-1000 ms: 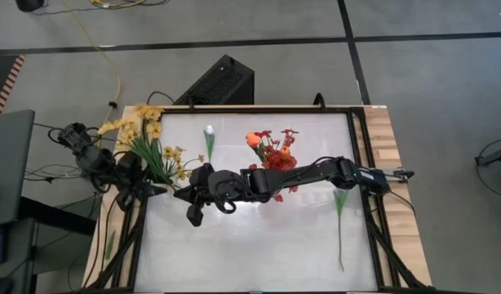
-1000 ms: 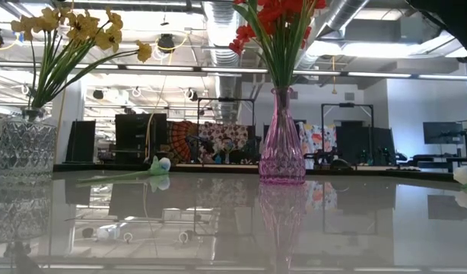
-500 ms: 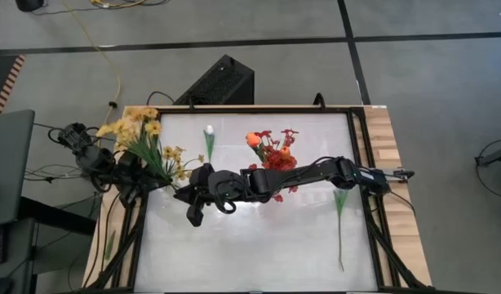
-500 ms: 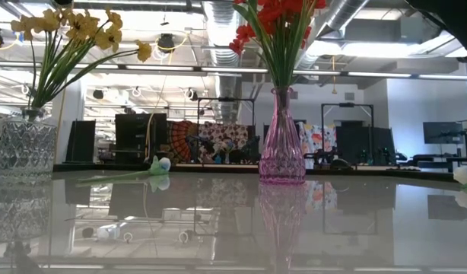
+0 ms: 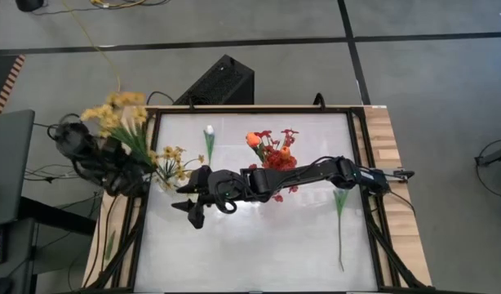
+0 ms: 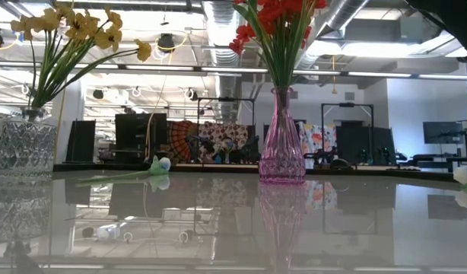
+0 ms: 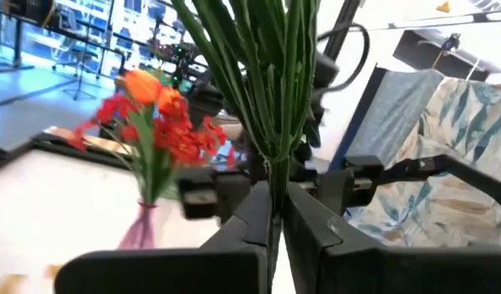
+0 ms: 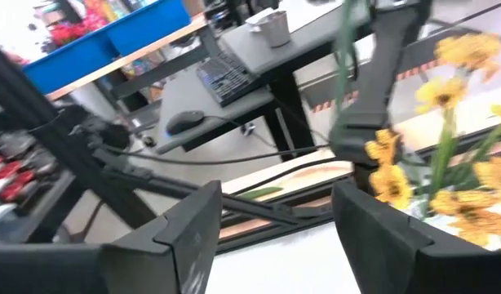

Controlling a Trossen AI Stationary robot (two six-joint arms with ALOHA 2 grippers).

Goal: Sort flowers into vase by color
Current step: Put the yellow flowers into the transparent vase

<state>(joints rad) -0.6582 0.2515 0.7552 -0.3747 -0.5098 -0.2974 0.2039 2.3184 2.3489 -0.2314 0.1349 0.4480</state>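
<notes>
Yellow blossom sprays [image 5: 120, 114] are clamped by their green stems [image 7: 271, 90] in the left end effector [image 7: 271, 214], whose fingers press together on the bunch at the bench's [image 5: 259, 245] left edge; the stems' long axis runs straight out from the fingers toward the blossoms. More yellow flowers [image 5: 175, 159] stand in the clear vase [image 6: 24, 148] just beside it, so the left arm is the nearer one. The right end effector [image 5: 193, 204] hangs spread and empty left of mid-bench, beside the clear vase of yellow flowers.
</notes>
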